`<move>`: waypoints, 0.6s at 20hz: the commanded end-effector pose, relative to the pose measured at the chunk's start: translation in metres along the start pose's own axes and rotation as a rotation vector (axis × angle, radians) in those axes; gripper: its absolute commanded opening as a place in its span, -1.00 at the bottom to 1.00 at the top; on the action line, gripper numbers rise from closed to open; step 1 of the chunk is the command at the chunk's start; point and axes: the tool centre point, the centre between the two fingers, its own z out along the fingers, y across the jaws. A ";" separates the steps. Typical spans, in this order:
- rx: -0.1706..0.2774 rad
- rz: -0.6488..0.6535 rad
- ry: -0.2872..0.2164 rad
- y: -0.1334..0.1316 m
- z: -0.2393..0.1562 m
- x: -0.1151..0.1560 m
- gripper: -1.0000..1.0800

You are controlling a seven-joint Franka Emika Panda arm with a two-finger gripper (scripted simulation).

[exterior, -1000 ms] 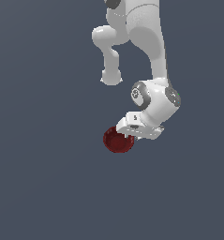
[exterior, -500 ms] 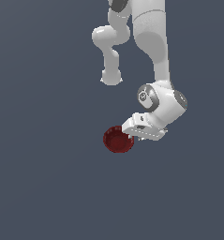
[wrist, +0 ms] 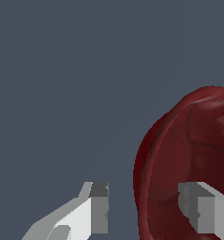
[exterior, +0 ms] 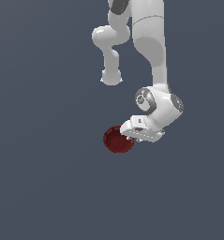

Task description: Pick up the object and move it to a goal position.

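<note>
The object, a small dark red round bowl [exterior: 116, 140], lies on the grey floor just to the exterior view's left of the white hand. My gripper [exterior: 131, 138] hangs low at the bowl's near edge. In the wrist view the gripper [wrist: 148, 208] is open and straddles the rim of the bowl [wrist: 197, 136]. One finger [wrist: 98, 208] stands outside the bowl over bare floor, and the other finger [wrist: 200, 208] is over the glossy inside. A clear gap shows between each pad and the rim. Part of the bowl runs out of the wrist picture.
The plain dark grey floor [exterior: 48, 187] surrounds the bowl on all sides. The white arm [exterior: 151, 42] rises above the hand, with its wrist jutting toward the exterior view's right.
The hand has sunk a little lower beside the bowl and the wrist has shifted slightly. The bowl has stayed in the same spot.
</note>
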 end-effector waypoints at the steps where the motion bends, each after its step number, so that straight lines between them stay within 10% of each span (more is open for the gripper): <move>1: -0.001 0.000 0.000 0.000 0.009 0.000 0.23; 4: -0.002 0.000 0.000 0.000 0.013 -0.001 0.23; 5: -0.002 0.000 0.000 0.000 0.013 -0.001 -1.00; 12: -0.002 0.000 0.000 0.000 0.013 -0.001 -1.00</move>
